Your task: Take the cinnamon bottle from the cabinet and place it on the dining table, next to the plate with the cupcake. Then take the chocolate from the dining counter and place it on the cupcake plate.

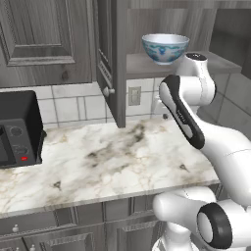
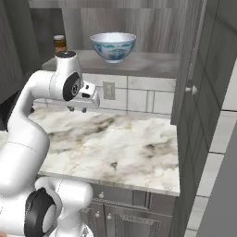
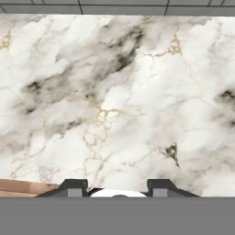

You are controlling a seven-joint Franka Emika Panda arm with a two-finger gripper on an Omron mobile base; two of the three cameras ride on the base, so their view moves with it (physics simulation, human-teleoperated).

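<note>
The cinnamon bottle (image 2: 59,44) stands at the far left of the open cabinet's shelf (image 2: 139,65), pushed back toward the corner, with a blue-patterned bowl (image 2: 113,46) well to its right on the same shelf. Below it the arm's wrist rises in front, so from this side only the jar's lid and upper body peek over the white joint. The gripper (image 2: 77,109) hangs in front of the shelf and lower, above the marble counter (image 2: 115,143), and looks straight down at bare stone; its fingertips (image 3: 73,188) stand apart with nothing between them, and I cannot tell whether that counts as ready to take the jar.

Nothing has been grasped yet. The trouble I would expect: the hand has to climb and turn to reach in, and the shelf's front edge sits behind it and higher, so a wrist going in too low could knock the board. Coming in wide, a finger could tip the jar or nudge the bowl. The open door (image 1: 109,63) crowds the left.
</note>
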